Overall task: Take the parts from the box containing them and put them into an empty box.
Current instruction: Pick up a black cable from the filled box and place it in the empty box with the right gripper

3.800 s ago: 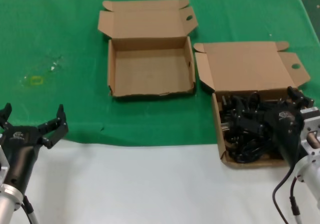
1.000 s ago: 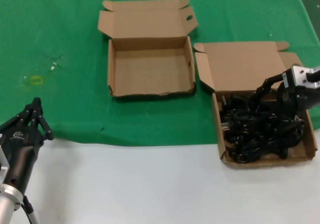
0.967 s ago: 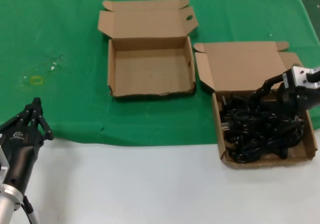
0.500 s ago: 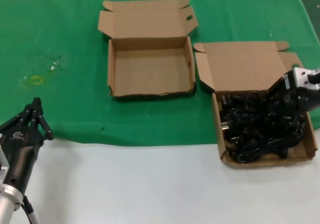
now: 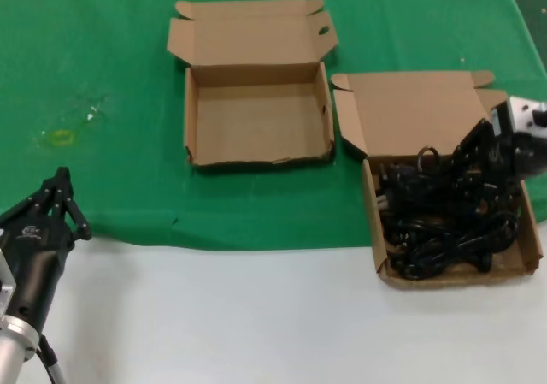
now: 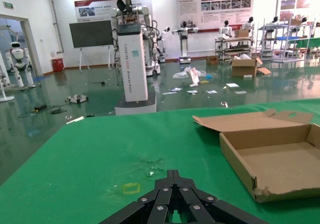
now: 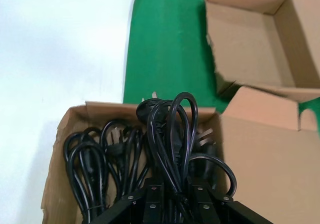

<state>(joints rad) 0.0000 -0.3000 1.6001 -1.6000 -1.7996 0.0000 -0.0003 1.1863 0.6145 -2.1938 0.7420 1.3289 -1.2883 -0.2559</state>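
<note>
The box with the parts [image 5: 373, 221] lies at the right, lid [image 5: 419, 110] folded back, and holds several coiled black power cords [image 5: 436, 230]. My right gripper [image 5: 479, 157] is over its far right part, shut on one cord bundle. In the right wrist view the held cord [image 7: 170, 129] loops up out from between the fingers [image 7: 154, 200], above the other cords [image 7: 100, 159]. The empty box [image 5: 256, 123] lies open at centre back and also shows in the right wrist view [image 7: 255, 34]. My left gripper [image 5: 58, 189] is shut and parked at the front left, over the edge of the green cloth.
A green cloth [image 5: 102, 50] covers the back of the table, and bare white table [image 5: 256, 316] lies in front. A small yellow mark [image 5: 60, 136] is on the cloth at the left. The left wrist view shows the empty box's corner [image 6: 260, 191] beside my shut left gripper [image 6: 173, 176].
My right gripper has closed on a cord bundle, so a cord loop now stands above the pile. The left gripper has closed.
</note>
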